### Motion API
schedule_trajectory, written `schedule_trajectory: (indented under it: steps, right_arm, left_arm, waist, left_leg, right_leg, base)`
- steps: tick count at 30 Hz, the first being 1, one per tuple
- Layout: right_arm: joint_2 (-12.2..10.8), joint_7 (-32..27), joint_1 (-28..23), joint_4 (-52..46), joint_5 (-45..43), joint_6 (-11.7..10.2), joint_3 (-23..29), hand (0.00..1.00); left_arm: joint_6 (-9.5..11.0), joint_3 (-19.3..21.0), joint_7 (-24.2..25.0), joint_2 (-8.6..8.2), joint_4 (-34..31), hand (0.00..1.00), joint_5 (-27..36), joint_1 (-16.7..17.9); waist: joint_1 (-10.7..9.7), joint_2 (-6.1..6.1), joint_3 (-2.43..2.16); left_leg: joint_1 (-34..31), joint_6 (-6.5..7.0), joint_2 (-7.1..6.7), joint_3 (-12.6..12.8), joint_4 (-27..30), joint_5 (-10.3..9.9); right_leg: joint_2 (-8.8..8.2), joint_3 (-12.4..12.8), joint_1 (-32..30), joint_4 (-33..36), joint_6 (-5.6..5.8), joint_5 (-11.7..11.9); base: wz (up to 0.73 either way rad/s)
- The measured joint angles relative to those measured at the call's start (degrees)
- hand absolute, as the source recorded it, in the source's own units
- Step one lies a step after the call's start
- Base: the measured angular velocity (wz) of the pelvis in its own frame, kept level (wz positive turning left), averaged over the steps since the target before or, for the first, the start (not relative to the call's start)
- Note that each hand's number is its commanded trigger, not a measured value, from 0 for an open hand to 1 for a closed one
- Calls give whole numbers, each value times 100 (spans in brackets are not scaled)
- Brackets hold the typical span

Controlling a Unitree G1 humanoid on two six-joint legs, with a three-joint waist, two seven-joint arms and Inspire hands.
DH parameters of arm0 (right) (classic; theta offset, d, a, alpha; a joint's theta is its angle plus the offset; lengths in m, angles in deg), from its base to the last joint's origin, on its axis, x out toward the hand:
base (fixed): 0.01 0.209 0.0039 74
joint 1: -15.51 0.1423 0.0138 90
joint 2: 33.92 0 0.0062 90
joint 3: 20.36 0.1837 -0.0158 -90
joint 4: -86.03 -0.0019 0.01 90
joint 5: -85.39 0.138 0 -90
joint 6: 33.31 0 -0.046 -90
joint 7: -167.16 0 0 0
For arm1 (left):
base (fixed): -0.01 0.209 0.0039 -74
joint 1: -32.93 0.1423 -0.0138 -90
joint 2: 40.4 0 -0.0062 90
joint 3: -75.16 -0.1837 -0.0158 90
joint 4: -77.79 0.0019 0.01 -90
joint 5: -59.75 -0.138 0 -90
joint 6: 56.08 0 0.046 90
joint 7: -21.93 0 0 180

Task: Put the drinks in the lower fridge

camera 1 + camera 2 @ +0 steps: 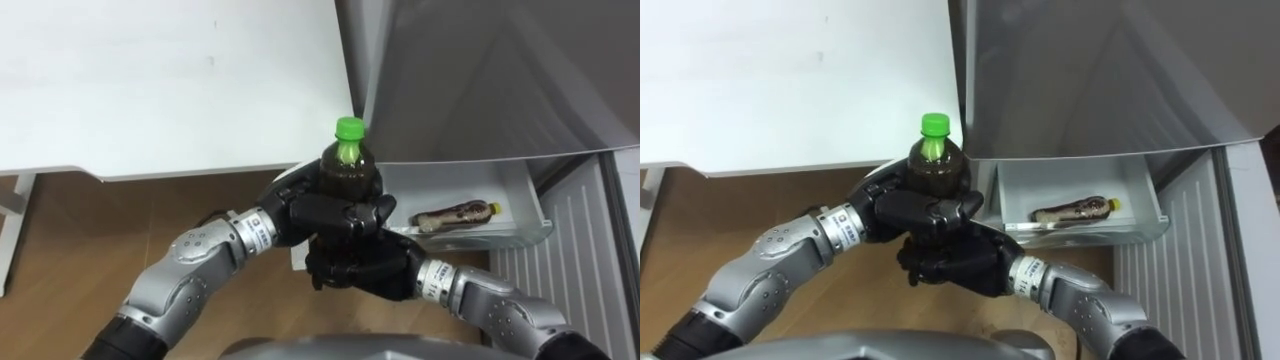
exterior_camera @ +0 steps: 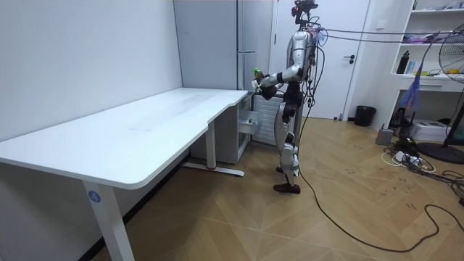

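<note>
Now my left hand (image 1: 330, 212) is clamped round the upright green-capped drink bottle (image 1: 350, 172), and my right hand (image 1: 360, 268) curls beneath, seemingly gripping its base. At three o'clock, a yellow-capped bottle (image 1: 455, 214) lies in the open fridge drawer (image 1: 530, 200).

I'm seeing the bottle (image 1: 350, 168) standing between my left hand (image 1: 325, 215) and right hand (image 1: 355, 268). The bench (image 1: 150, 80) is lying beyond-left of them, and the other bottle (image 1: 455, 214) is lying in the fridge drawer (image 1: 470, 240) to their right.
</note>
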Motion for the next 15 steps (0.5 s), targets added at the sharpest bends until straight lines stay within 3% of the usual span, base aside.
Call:
schedule_trajectory:
  steps: [8, 15]
  right_arm:
    - [6, 15, -5, 0, 8, 2, -8, 100]
    - [2, 39, -52, -1, 45, 11, -6, 100]
  left_arm:
    - [0, 17, -28, -8, 2, 0, 0, 0]
    - [0, 19, -112, -20, 0, 0, 0, -1]
  waist:
    - [-2, 25, -16]
    - [-15, 78, -59]
  left_leg:
    - [-1, 0, 0, 0, -1, 0]
    - [1, 0, 0, -15, 0, 0]
  right_leg:
    - [0, -2, 1, -2, 0, 0]
    - [0, -18, 5, 4, 0, 0]
  base:
    - [0]
    - [0]
